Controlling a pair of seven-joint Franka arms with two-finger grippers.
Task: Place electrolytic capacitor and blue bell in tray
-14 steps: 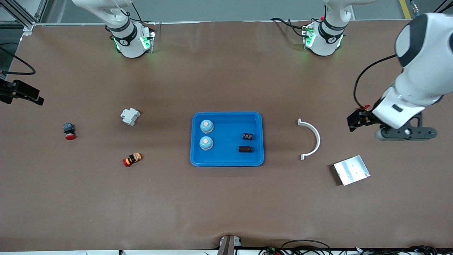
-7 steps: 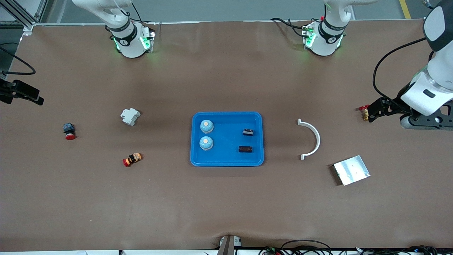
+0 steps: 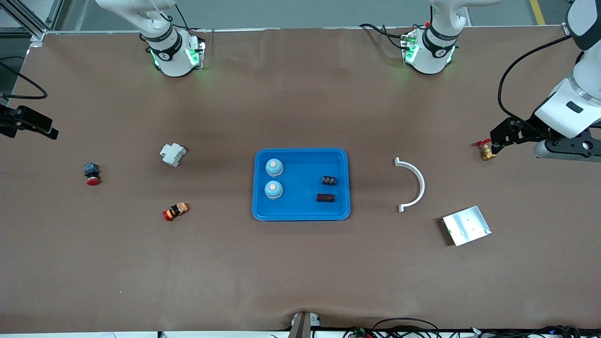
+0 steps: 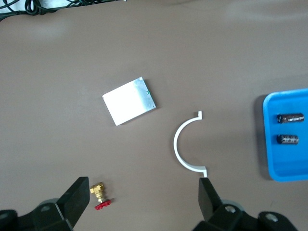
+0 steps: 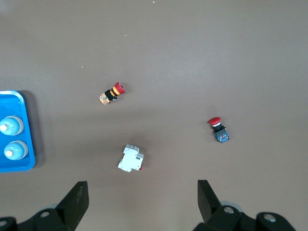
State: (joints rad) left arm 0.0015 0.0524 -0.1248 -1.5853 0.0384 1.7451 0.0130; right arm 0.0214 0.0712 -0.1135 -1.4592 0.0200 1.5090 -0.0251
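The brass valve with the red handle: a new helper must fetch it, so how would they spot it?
Start at the blue tray mid-table and go toward the left arm's end, past the white half-ring. The brass valve lies there, just below the left gripper. It is the only gold piece; the silver plate nearby is flat and square.

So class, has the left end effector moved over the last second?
Yes. The left end effector has drawn away from the tray, past the brass valve, toward the table's end.
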